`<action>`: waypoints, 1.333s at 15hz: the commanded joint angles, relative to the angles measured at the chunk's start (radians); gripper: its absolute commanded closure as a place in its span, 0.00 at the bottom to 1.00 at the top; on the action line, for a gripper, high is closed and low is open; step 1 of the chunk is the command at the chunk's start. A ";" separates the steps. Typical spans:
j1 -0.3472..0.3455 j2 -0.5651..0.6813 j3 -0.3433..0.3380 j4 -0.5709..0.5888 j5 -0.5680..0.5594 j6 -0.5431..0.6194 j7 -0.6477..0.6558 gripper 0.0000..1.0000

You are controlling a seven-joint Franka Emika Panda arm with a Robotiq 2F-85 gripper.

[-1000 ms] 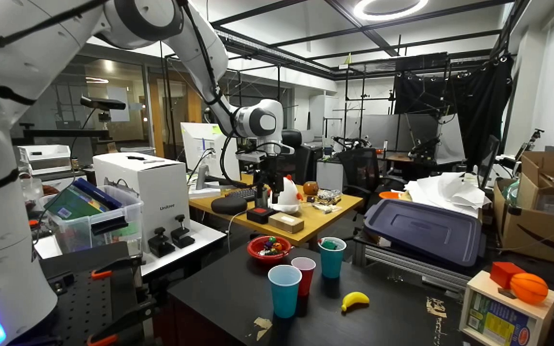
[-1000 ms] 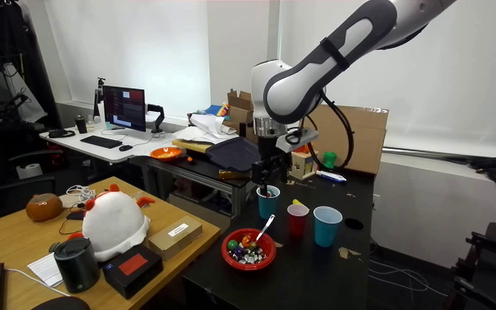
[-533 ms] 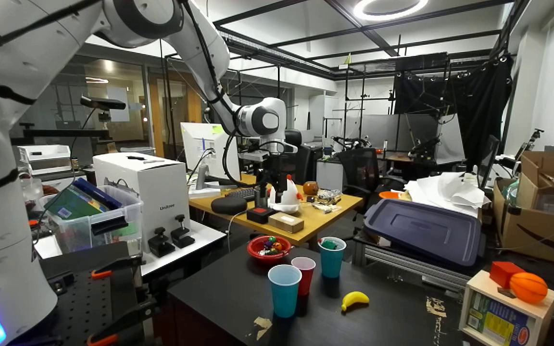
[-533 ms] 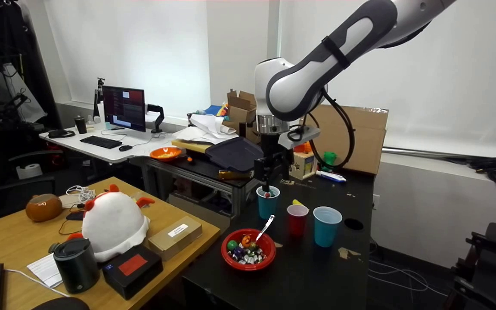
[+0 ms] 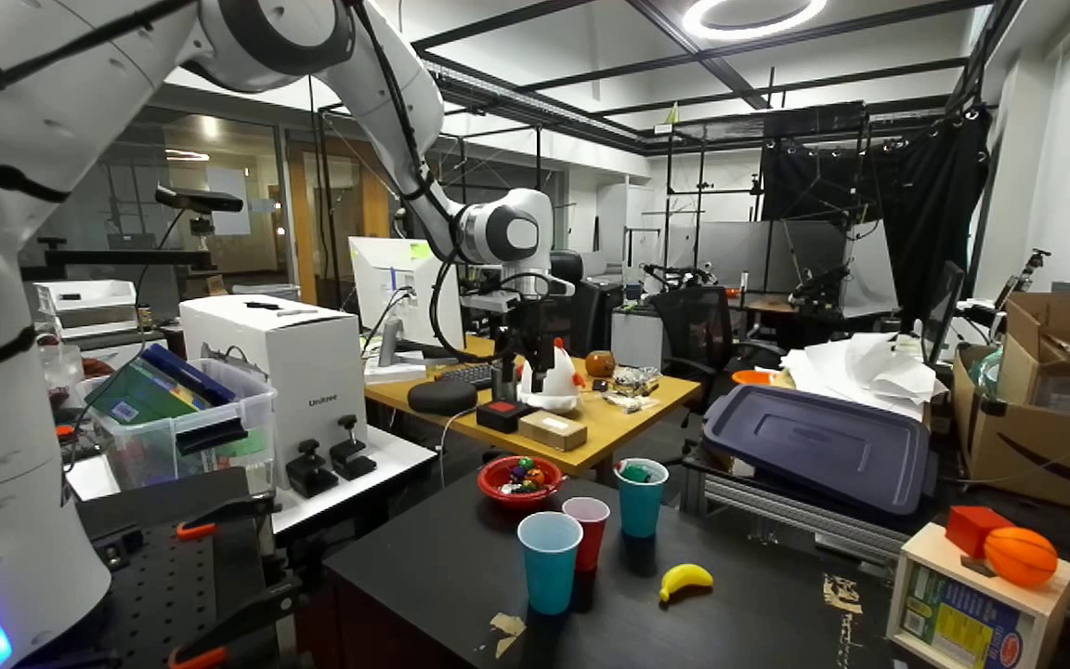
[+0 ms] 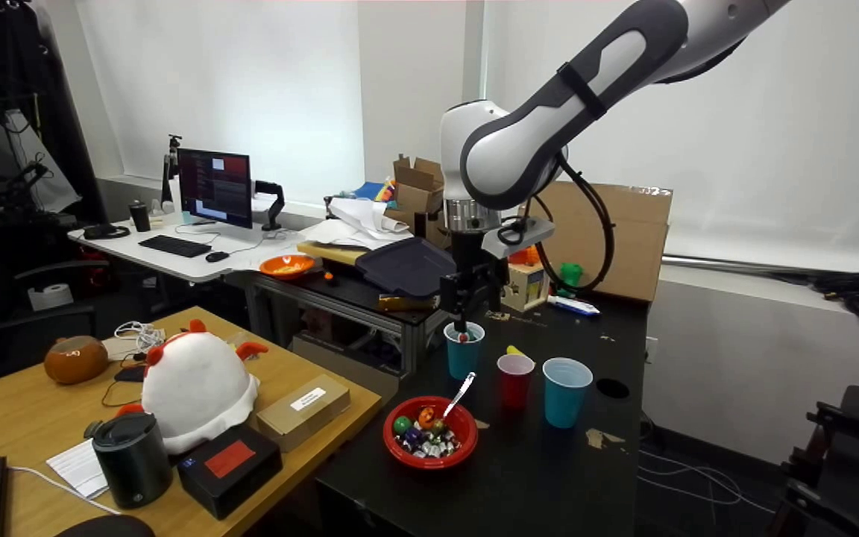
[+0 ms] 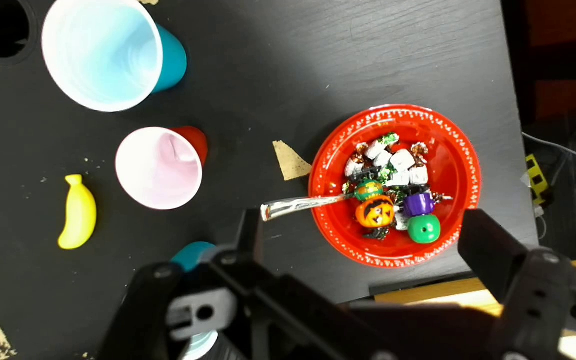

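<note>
My gripper point(image 7: 368, 231) is open and empty, its fingers wide apart in the wrist view. In both exterior views the gripper point(image 5: 523, 379) hangs above the black table, touching nothing. A red bowl point(image 7: 448, 145) lies under and just ahead of the fingers. It holds foil-wrapped candies point(image 7: 402, 160), an orange pumpkin face piece point(image 7: 375, 211), a purple piece point(image 7: 418, 205) and a green piece point(image 7: 424, 229). A shiny spoon point(image 7: 298, 204) leans out over the rim, its handle end near the left fingertip in the picture. In an exterior view the bowl point(image 6: 429, 464) stands at the table's near end.
A red cup point(image 5: 591, 548), a teal cup point(image 5: 549, 571) and a yellow banana point(image 5: 686, 581) are on the table. Another teal cup point(image 5: 640, 509) holds green and red things; my gripper partly hides it in the wrist view. A wooden desk point(image 6: 19, 425) adjoins, with a plush point(image 6: 198, 388).
From one second to half a second ago the gripper shifted slightly right in both exterior views. Since then it has stayed still. The bowl, spoon and cups have not moved.
</note>
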 commanded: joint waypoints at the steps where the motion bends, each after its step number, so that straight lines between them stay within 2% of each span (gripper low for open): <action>1: 0.006 0.001 -0.007 0.002 0.006 -0.002 -0.003 0.00; 5: 0.016 -0.008 -0.009 -0.010 -0.001 0.004 0.009 0.00; 8: 0.012 0.043 0.002 0.032 0.010 0.028 -0.010 0.00; 14: 0.031 0.249 0.004 0.193 0.037 0.154 0.028 0.00; 20: 0.015 0.479 0.039 0.405 0.126 0.154 0.003 0.00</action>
